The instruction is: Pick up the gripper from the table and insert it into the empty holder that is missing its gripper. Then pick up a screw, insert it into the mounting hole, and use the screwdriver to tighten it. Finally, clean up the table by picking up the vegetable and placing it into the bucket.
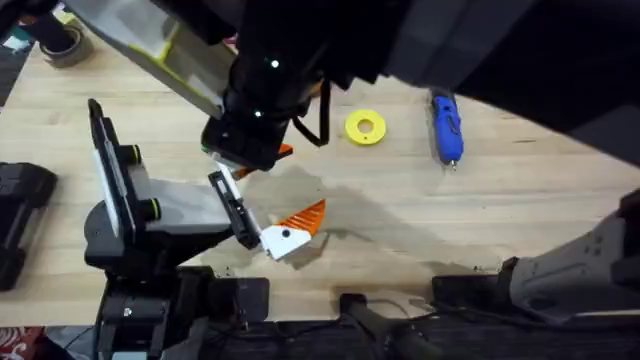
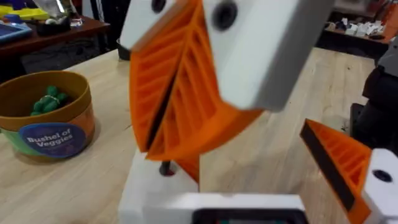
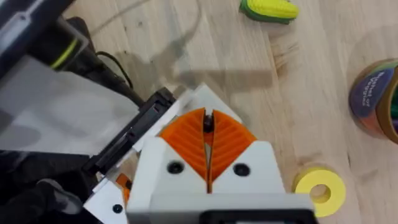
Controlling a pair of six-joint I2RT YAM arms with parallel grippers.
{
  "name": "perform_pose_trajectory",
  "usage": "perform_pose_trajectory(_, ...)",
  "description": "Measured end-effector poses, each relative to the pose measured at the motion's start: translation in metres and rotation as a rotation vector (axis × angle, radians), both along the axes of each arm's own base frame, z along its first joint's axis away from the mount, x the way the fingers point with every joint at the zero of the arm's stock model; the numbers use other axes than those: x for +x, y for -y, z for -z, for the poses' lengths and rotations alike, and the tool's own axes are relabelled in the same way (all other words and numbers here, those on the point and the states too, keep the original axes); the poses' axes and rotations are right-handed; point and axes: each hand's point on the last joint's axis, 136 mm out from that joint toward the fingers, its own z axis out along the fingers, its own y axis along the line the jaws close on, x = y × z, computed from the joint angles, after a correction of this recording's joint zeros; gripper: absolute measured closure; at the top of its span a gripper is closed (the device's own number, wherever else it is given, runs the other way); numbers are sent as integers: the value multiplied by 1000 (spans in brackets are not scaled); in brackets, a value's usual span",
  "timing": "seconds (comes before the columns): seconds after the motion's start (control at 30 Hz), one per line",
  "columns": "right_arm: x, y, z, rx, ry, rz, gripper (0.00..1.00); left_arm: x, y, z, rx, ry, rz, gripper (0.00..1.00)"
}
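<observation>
Risks dropping the screw [image 2: 165,168], pinched by the pressed-together right tool [image 3: 207,121], onto the counter [image 1: 420,210] if tilted or off-centre over the holder [image 2: 155,196] of the spread left tool [image 1: 300,228].

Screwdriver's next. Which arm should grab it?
Right, probably. The screwdriver lies on its side of the table, and the left gripper is itself being worked on. The right gripper must first release its screw.

Yellow disc [image 1: 365,127] with centre hole, lying flat on wooden table [image 1: 520,200], just beside nothing; roll of tape [image 1: 62,45] at far left corner; dark green pieces [image 2: 48,101] heaped together
</observation>
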Motion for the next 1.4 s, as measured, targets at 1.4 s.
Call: perform_pose_trajectory(1.4, 4, 4, 5, -16, -15, 13, 996, 0, 0, 0, -3, -6, -1, 15)
